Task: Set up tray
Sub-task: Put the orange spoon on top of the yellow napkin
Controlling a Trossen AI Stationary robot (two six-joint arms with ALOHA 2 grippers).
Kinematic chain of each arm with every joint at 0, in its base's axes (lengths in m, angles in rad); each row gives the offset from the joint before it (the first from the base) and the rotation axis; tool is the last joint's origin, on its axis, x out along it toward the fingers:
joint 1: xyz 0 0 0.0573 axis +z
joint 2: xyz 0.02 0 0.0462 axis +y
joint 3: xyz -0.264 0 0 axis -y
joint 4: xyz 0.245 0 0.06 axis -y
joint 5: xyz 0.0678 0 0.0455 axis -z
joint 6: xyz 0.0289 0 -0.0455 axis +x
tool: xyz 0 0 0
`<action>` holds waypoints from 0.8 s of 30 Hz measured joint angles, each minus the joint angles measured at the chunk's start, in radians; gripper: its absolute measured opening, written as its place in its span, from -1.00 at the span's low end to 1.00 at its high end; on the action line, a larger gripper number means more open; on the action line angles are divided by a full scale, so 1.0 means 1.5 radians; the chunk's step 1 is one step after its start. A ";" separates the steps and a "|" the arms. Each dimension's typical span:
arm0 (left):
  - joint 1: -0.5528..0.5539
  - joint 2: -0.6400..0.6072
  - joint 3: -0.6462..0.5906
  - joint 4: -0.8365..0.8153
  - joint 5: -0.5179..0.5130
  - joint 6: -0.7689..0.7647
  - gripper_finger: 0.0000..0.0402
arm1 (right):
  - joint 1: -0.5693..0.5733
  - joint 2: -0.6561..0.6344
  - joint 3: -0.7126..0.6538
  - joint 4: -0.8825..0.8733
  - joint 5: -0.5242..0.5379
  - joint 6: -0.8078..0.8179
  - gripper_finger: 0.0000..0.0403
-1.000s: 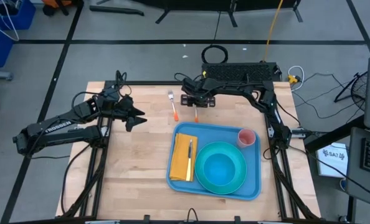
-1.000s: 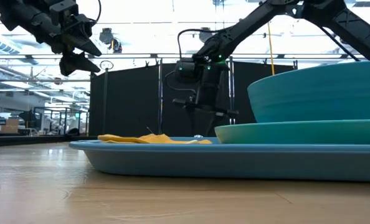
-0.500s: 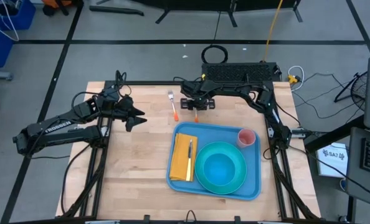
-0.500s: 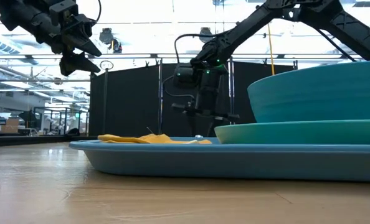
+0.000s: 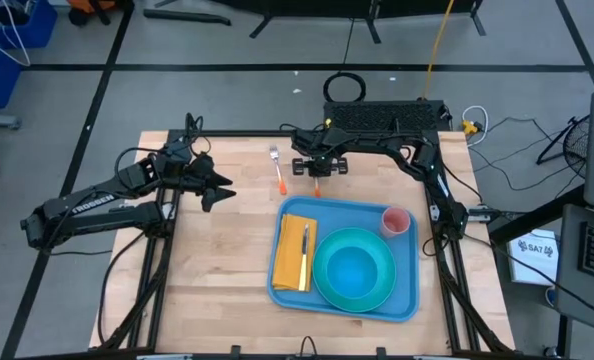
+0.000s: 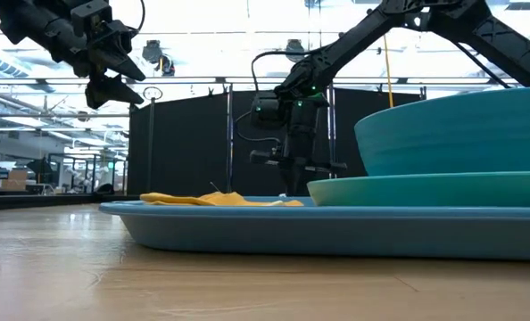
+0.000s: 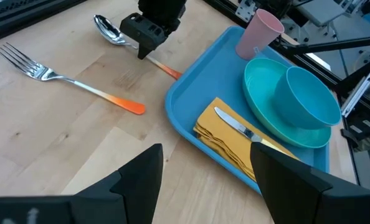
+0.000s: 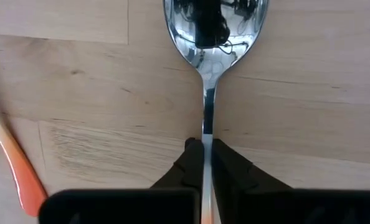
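I have the tray [image 5: 407, 270] lying flat on the wooden surface [image 5: 217, 260], in the right half of the high view, at about four o'clock from the surface's middle. On it I see a folded yellow napkin [image 5: 287, 262] with a knife [image 5: 305, 252] laid across it, a teal plate [image 5: 329, 285] carrying a teal bowl [image 5: 355, 268], and a pink cup [image 5: 395, 221] upright in the tray's far right corner.

My right end effector [image 5: 316, 176] is down at the surface just past the tray's far edge, at roughly twelve o'clock from the napkin. In the right wrist view its fingers [image 8: 193, 163] are closed on the thin neck of a spoon [image 8: 215, 25] that lies on the wood, bowl pointing away from the wrist. The left wrist view shows the spoon's orange handle reaching toward the tray's rim, near it; I cannot tell whether they touch. A fork [image 5: 277, 170] with an orange handle lies on the surface just beside the spoon, at nine o'clock from it, clear of the tray.

My left end effector [image 5: 220, 192] hangs above the surface at about ten o'clock from the tray, well apart from it, fingers spread and holding nothing.
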State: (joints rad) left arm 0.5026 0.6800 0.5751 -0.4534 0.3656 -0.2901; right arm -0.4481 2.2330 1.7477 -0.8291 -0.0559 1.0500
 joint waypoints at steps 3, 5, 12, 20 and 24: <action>0.000 0.000 0.000 -0.002 0.000 0.000 0.22 | 0.000 0.000 0.000 0.000 0.004 0.000 -0.98; 0.000 0.000 0.000 -0.008 0.000 0.000 0.22 | 0.000 -0.002 0.000 0.001 0.004 0.001 -0.98; 0.000 0.000 0.000 -0.021 0.000 -0.001 0.22 | 0.000 -0.022 -0.003 0.022 0.031 0.007 -0.99; 0.000 0.000 0.000 -0.021 0.000 -0.001 0.22 | 0.001 -0.050 -0.003 0.033 0.035 0.020 -1.00; 0.000 0.000 0.000 -0.020 0.000 -0.001 0.22 | 0.013 -0.074 -0.002 0.029 0.041 0.022 -1.00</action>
State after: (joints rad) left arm 0.5022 0.6804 0.5751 -0.4833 0.3658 -0.2913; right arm -0.4293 2.1215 1.7441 -0.7861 0.0058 1.0826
